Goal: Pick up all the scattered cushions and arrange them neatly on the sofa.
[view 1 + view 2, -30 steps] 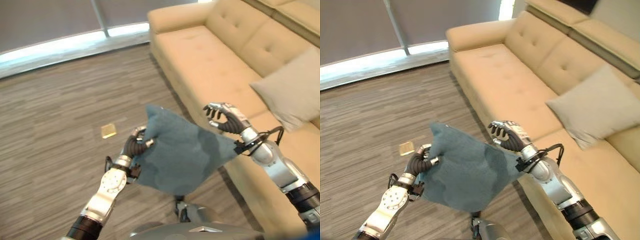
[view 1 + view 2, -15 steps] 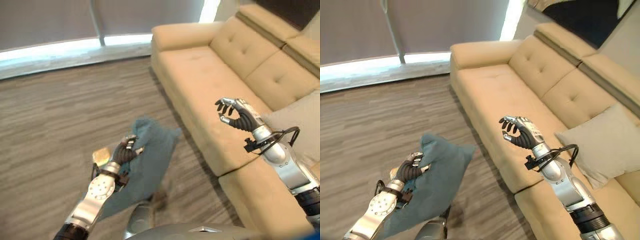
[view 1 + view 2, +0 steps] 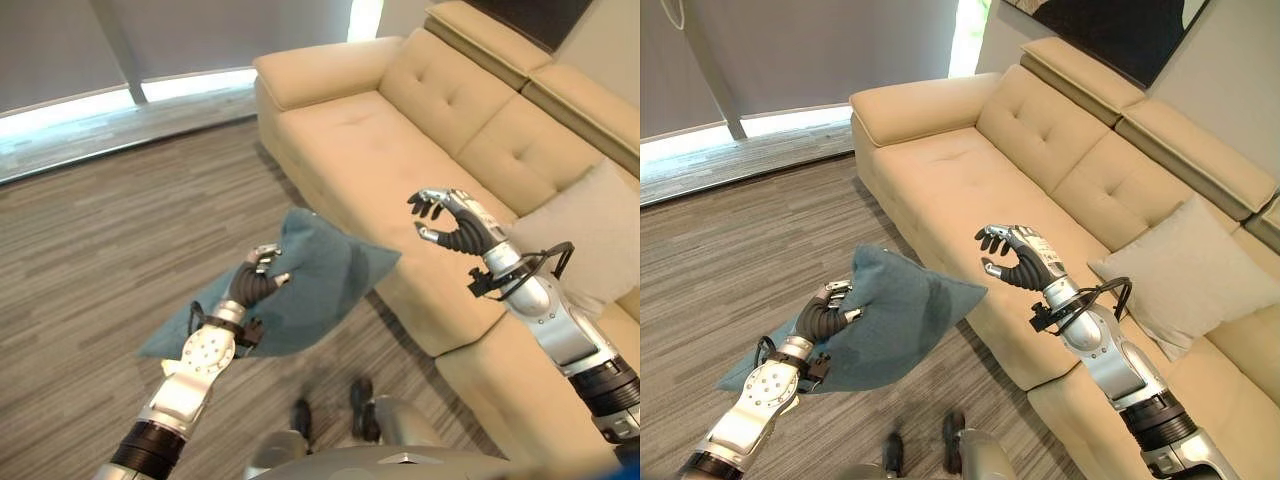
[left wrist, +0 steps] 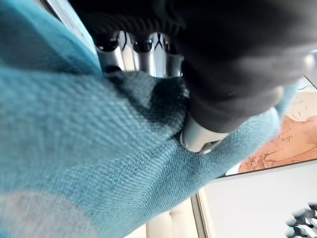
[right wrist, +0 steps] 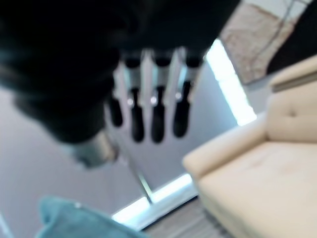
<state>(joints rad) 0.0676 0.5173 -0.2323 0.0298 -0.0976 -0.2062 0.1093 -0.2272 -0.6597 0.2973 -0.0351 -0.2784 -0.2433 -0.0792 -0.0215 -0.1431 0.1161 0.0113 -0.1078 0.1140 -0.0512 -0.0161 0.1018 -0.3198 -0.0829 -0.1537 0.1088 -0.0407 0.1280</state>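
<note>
A teal cushion [image 3: 320,285] hangs above the wooden floor just in front of the beige sofa [image 3: 400,150]. My left hand [image 3: 252,287] is shut on its near edge, and the cloth bunches round the fingers in the left wrist view, cushion [image 4: 99,163]. My right hand [image 3: 450,222] floats over the sofa's front edge, fingers curled and holding nothing, a little apart from the cushion's right corner. A beige cushion [image 3: 1185,275] leans against the sofa's backrest at the right.
Grey wood-plank floor [image 3: 90,260] spreads to the left. A window with a bright sill [image 3: 120,100] runs along the far wall. The sofa's left seat [image 3: 950,170] is bare. A dark framed picture [image 3: 1110,25] hangs above the sofa.
The right hand was already empty a second ago and rose over the sofa. The cushion sagged from the left hand, then swung up level again. The camera has shifted.
</note>
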